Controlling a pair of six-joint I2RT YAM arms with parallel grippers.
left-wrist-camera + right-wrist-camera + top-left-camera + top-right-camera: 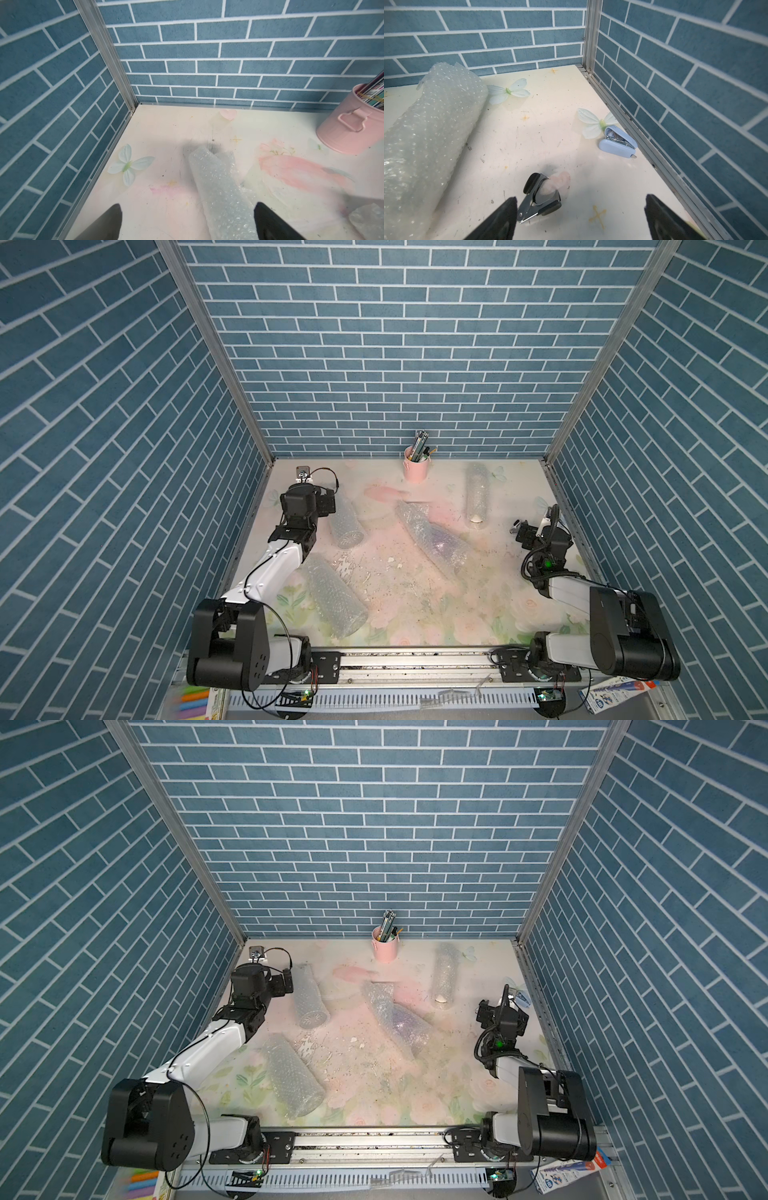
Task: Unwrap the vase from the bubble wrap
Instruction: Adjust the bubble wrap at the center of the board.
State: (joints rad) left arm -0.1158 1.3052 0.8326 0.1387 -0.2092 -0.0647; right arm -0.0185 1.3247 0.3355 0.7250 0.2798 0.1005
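Several rolls of bubble wrap lie on the flowered table (415,614). The middle roll (434,539) shows a purplish shape through the plastic. A white end pokes from the back right roll (476,493). The vase itself is hidden by wrap. My left gripper (187,205) is open at the back left, its fingers either side of the left roll (218,187), touching nothing. A fourth roll (336,599) lies at the front left. My right gripper (580,198) stands open near the right wall, beside the back right roll (431,135), holding nothing.
A pink cup of pens (417,468) stands by the back wall. A staple remover (539,197) lies between my right fingers, and a blue stapler (618,141) lies by the right wall. White flakes (357,568) litter the middle. Blue brick walls close three sides.
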